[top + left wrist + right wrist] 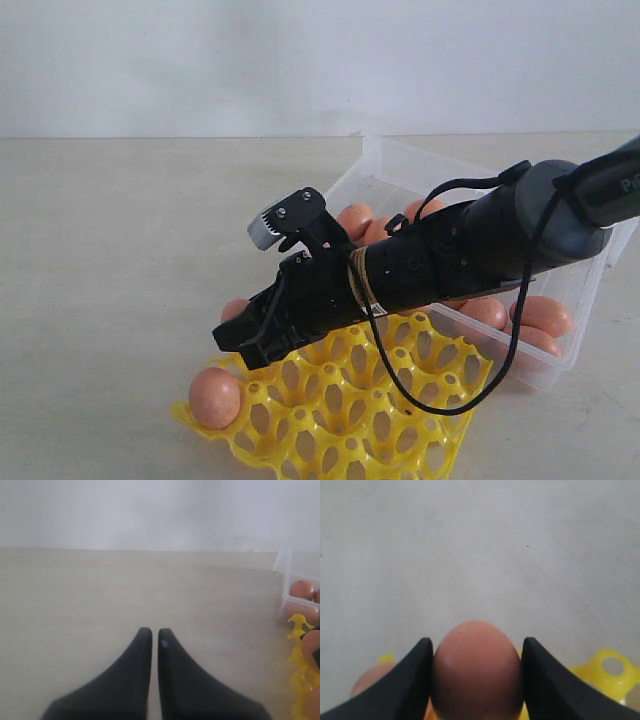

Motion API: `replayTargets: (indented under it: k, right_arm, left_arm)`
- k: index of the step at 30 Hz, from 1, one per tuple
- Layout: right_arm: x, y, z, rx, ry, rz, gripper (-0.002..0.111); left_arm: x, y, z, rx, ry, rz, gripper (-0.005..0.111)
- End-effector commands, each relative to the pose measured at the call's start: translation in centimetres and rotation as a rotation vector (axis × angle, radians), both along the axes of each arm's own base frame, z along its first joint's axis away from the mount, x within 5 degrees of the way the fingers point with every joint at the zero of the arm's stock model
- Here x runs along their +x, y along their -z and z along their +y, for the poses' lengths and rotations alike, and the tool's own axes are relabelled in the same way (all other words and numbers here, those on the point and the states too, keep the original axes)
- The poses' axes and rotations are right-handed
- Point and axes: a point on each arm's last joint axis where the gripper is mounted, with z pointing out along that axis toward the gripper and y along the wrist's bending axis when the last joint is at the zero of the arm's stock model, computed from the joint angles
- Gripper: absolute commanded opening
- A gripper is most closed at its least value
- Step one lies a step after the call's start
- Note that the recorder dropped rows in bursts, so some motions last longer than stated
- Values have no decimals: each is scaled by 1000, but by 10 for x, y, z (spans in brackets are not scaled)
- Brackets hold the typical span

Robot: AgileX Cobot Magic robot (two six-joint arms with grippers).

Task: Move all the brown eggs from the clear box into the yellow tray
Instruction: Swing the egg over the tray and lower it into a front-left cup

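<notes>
- Right wrist view: one brown egg (477,680) is pinched between the two fingers of the right hand (476,645), touching both. Bits of the yellow tray (605,667) show just beneath the hand on either side, so the egg seems to be over the tray, not yet set in a cup.
- Exterior view: just below the hand's tip, a second egg (215,397) sits in a corner cup of the tray.
- A third patch of egg (235,309) peeks out at the hand's far side. It cannot be told whether this is the pinched egg or another one.
- Nearly all the other tray cups in view, beneath and beside the hand, are empty.
- Behind the hand, along its arm, the clear box (450,170) holds several eggs (540,315). The arm hides part of the box, so no full count is possible.
- Judgement: the task is at an early stage, with most eggs left to move.
- Left wrist view: the left hand (155,632) has its fingers pressed together on nothing. It hangs over bare worktop (75,605), with box and tray well off to one side.
</notes>
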Motion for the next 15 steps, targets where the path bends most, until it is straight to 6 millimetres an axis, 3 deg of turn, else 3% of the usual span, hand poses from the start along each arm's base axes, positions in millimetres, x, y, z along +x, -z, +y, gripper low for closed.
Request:
replayTargets:
  k: [1, 7, 15]
  right_arm:
    - [1, -5, 1, 24, 7, -8, 10]
    - [1, -5, 1, 27, 16, 4, 35]
    - [-3, -3, 4, 10, -17, 1, 37]
  left_arm:
    - [0, 0, 0, 5, 4, -11, 4]
    - [0, 0, 0, 5, 4, -11, 4]
    - [0, 0, 0, 5, 4, -11, 4]
